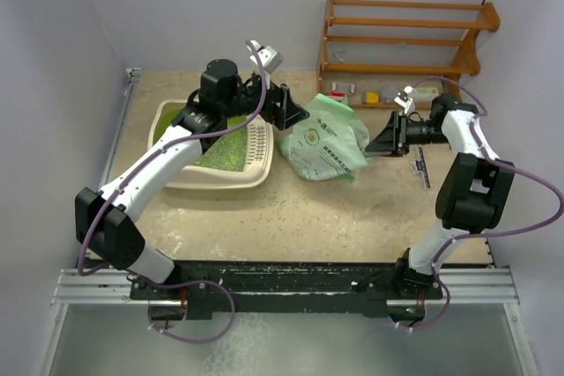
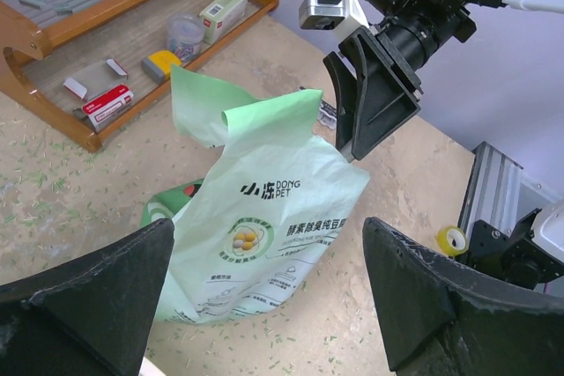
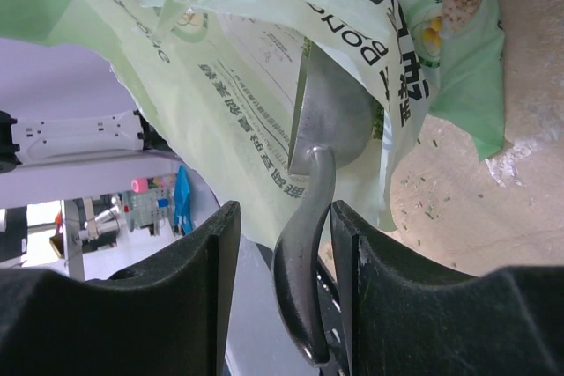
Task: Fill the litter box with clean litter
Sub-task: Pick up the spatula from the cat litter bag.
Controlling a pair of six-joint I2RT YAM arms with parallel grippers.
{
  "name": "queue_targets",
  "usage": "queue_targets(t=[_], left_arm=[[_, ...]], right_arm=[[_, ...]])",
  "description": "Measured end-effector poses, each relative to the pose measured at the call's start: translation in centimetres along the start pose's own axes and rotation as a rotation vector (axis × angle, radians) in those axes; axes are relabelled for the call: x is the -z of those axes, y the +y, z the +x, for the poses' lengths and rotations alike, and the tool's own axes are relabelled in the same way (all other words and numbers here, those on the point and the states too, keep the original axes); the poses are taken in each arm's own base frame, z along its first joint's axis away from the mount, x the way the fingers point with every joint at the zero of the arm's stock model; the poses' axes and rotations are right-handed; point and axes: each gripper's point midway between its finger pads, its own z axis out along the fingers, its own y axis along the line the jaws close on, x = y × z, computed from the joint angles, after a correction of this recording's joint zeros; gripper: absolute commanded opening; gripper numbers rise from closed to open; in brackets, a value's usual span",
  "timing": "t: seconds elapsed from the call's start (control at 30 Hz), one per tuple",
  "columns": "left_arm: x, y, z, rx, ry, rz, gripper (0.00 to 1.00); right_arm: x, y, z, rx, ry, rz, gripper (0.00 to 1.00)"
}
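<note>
Litter (image 1: pixel 227 151), a bed of tiny green pellets, lies in the litter box (image 1: pixel 220 184), which sits on the far left of the table (image 1: pixel 308 217). To its right a pale green bag (image 1: pixel 326 147) slumps open, printed "DONG PET" in black with Chinese characters beside and beneath it. The left gripper (image 1: pixel 295 110) hangs just past the box's right rim, between box and bag, with its jaws spread wide and nothing in them. Its arm stretches from the near left base up over the box, with the wrist turned right toward the bag. The right gripper (image 1: pixel 381 140) is at the bag's right side, so the bag lies between it and the litter. A metal scoop (image 3: pixel 335 121) is stuck into the bag's open mouth, its curved handle (image 3: pixel 300 288) between the right jaws. A gap shows on one side, so I cannot tell whether they grip it. That arm folds at the right edge, its wrist pointing left.
</note>
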Motion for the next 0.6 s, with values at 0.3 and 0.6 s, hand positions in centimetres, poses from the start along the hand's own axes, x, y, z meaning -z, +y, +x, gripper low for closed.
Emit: queue_targets(t=[0.3, 0.6], left_arm=[[-0.2, 0.2, 0.7, 0.021, 0.005, -0.001, 0.85], [-0.2, 0.1, 0.7, 0.029, 0.005, 0.003, 0.86]], right_arm=[[-0.9, -1.1, 1.4, -0.021, 0.037, 0.025, 0.47], [-2.2, -1.8, 2.1, -0.008, 0.083, 0.078, 0.45]])
